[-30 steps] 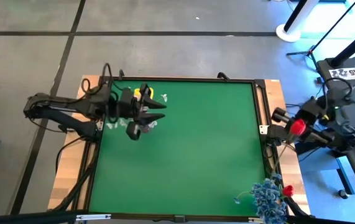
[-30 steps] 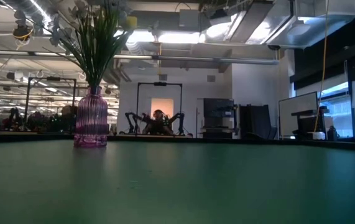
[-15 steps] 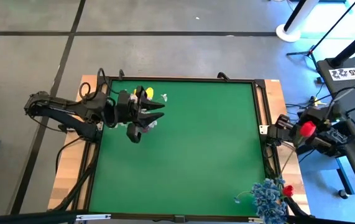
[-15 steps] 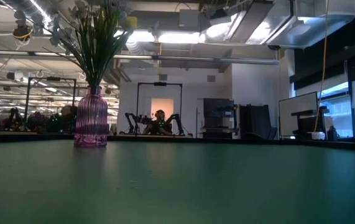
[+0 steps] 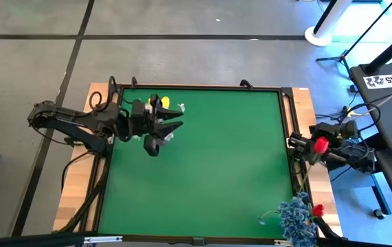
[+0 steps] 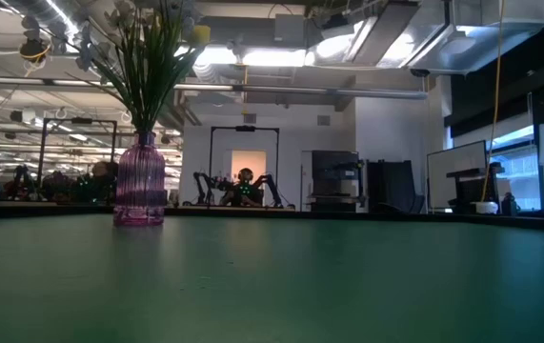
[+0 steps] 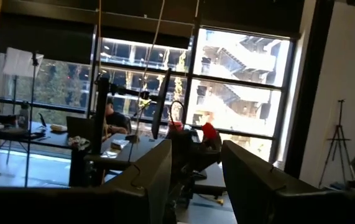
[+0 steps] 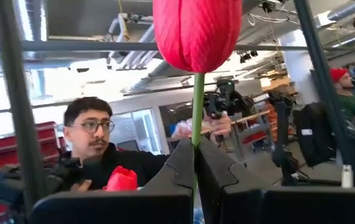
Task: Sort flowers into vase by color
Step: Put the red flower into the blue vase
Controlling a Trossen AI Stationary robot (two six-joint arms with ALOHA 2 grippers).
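A green mat (image 5: 202, 165) covers the table, with the left arm (image 5: 72, 123) reaching in over its far left corner and the right arm (image 5: 350, 151) held off the right edge. The left gripper (image 5: 175, 119) hovers above a purple vase (image 6: 140, 181) that stands near the far left corner and already holds green stems, white blossoms and a yellow tulip (image 5: 164, 103); its fingers (image 7: 152, 180) are spread apart and hold nothing. The right gripper (image 8: 194, 163) sits just beyond the table's right side, its fingers (image 8: 180, 165) clamped on the green stem of a red tulip (image 8: 197, 31), which stands upright above them; from above, the bloom shows at the gripper, outside the mat. A bunch of blue blossoms (image 5: 295, 216) sits at the near right corner of the table, with another red tulip (image 5: 317, 210) just beside it. In the right wrist view a person in glasses shows in the room beyond the table.
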